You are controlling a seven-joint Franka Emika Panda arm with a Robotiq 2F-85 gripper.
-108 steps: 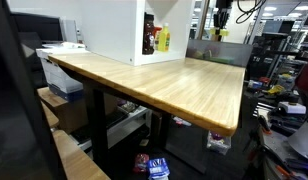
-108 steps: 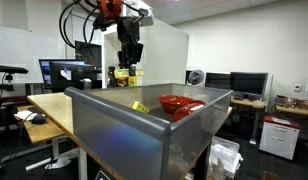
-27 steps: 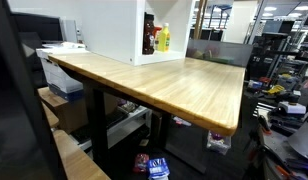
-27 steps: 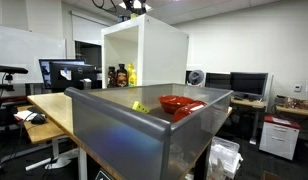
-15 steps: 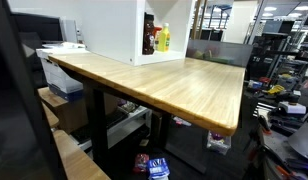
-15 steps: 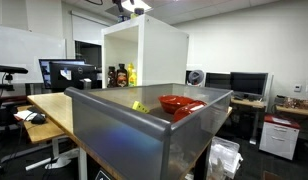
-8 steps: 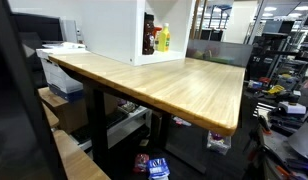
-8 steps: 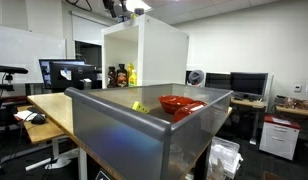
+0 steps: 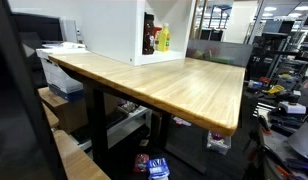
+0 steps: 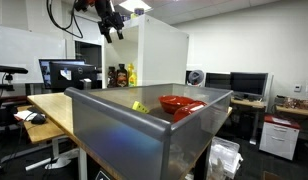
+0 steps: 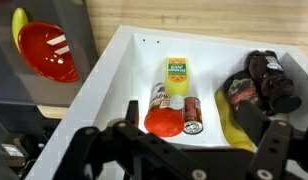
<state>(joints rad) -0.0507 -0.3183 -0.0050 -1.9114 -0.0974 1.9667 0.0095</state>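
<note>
The hand hangs in the air, up beside the open side of the white box, well clear of it. In the wrist view its fingers stand wide apart with nothing between them.

Nearest below it is the red-cap bottle, inside the box. A small can stands just beside that bottle, a yellow bottle behind it, and a dark bottle off to one side. The box rests on the wooden surface. Outside the box wall a red bowl lies with a yellow piece near it; in an exterior view both sit in the grey bin.

The fingers are blurred and cut off at the wrist view's lower edge, and one covers the cap end of the dark bottle. A yellow thing beneath that bottle is half covered; I cannot tell what it is. Labels are too small to read. The exterior view along the surface misses the hand altogether.
</note>
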